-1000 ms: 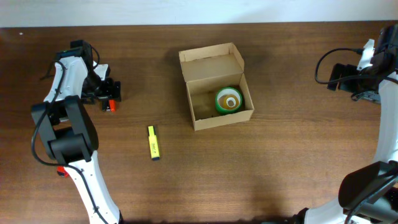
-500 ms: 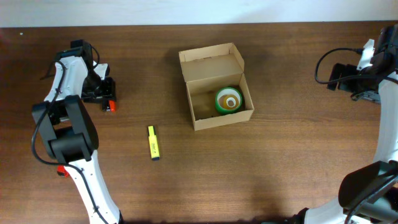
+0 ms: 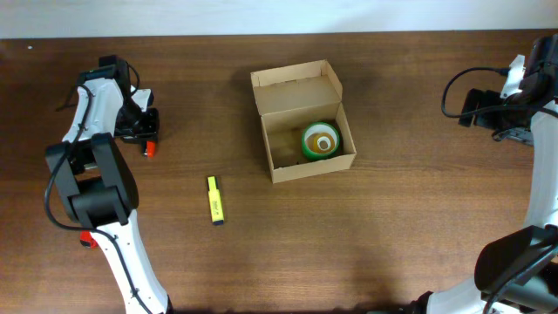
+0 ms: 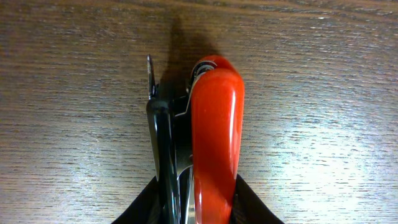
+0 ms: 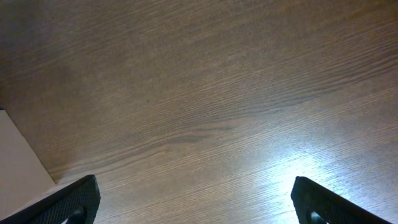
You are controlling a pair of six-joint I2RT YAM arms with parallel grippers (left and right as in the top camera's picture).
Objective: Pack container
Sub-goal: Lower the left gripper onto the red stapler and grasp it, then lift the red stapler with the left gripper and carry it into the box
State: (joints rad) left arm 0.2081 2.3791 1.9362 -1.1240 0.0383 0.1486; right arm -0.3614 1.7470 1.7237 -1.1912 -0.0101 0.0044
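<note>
Left gripper (image 3: 142, 131) is closing on the red stapler (image 4: 214, 137); its fingers (image 4: 140, 214) pinch the stapler's sides. Right gripper (image 5: 196, 202) has its fingers spread wide, holding nothing, over the table (image 5: 205, 93) at far right. Container (image 3: 312, 167) sits mid-table, flap open on the far side, green tape roll (image 3: 321, 140) inside.

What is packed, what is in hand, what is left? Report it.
Done: a green tape roll lies inside the open tan cardboard box. In hand: the left gripper looks closed around a red and black stapler on the table. Left: the yellow highlighter pen lies on the wood, and the lid flap is open. The right gripper is open, empty.
</note>
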